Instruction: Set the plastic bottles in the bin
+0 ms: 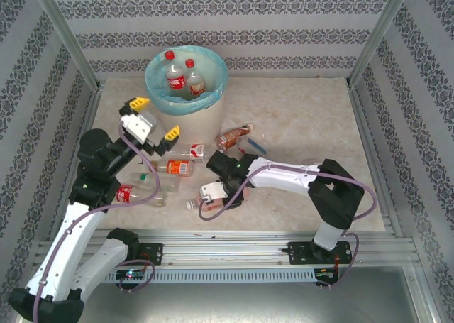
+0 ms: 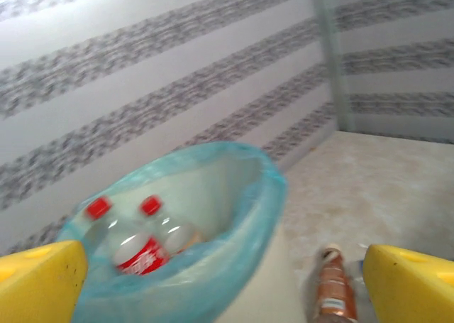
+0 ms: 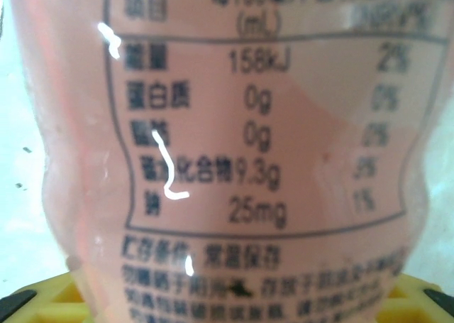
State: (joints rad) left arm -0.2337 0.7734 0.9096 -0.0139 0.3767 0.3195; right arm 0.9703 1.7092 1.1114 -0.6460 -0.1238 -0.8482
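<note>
The right gripper (image 1: 228, 189) is down on the table (image 1: 312, 117) well in front of the bin (image 1: 206, 124). Its yellow fingers (image 3: 53, 305) sit either side of a pink-labelled bottle (image 3: 234, 160); I cannot tell whether they press it. Other bottles lie in front of the bin: a brown one (image 1: 234, 137), an orange-labelled one (image 1: 174, 167) and a red-labelled one (image 1: 128, 193). The left gripper (image 1: 154, 118) hangs spread wide just beside the bin's near-left side. Open tabletop runs from the bin's right to the striped wall (image 1: 411, 110). Two red-capped bottles (image 1: 174, 78) lie inside the bin.
</note>
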